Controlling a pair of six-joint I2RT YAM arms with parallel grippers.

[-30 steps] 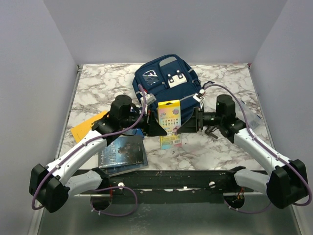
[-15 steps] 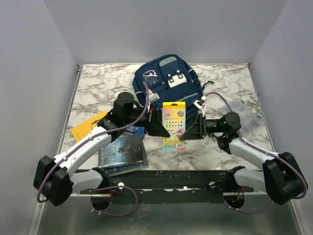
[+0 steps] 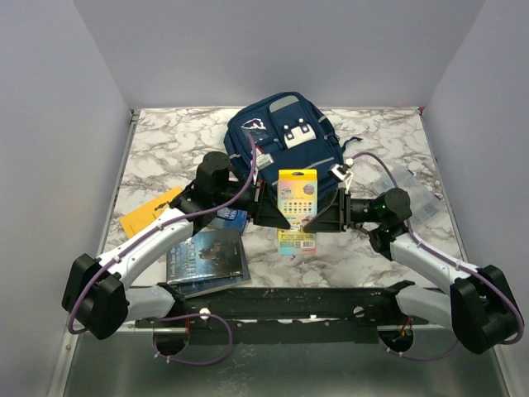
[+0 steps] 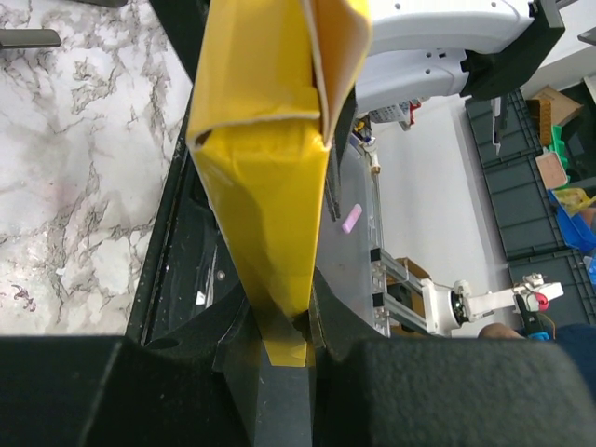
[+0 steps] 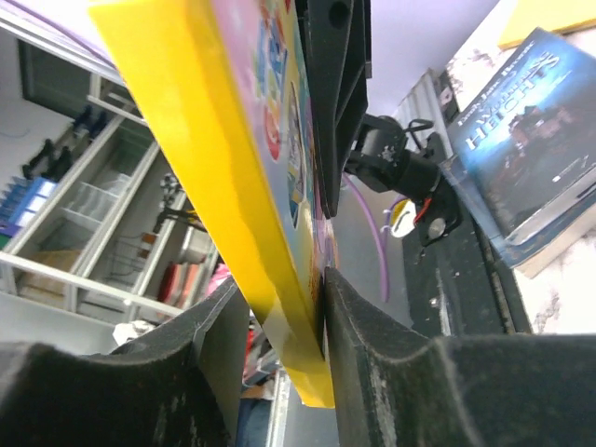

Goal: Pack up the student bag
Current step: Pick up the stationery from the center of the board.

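The student bag is seen lying flat at the far middle of the marble table, front face up, with its white buckle clips showing. It is placed just beyond both grippers, its near end close behind them but apart from them. Its long axis is set roughly from the near side to the far side of the table, with the grey-trimmed end turned away from the arms.

Between the bag and the arm bases, a yellow box printed with a grid of coloured dots is held up above the tabletop, its printed face turned upward toward the overhead camera and its long axis also running near to far. The left gripper is clamped on the box's left edge; in the left wrist view the yellow cardboard is seen pinched narrowly between the fingers of that gripper. The right gripper is still closing on the opposite edge, and in the right wrist view its black pads are on either side of the box.

A dark blue book is laid flat at the near left of the table, under the left arm, and an orange envelope is seen beside it toward the left edge.
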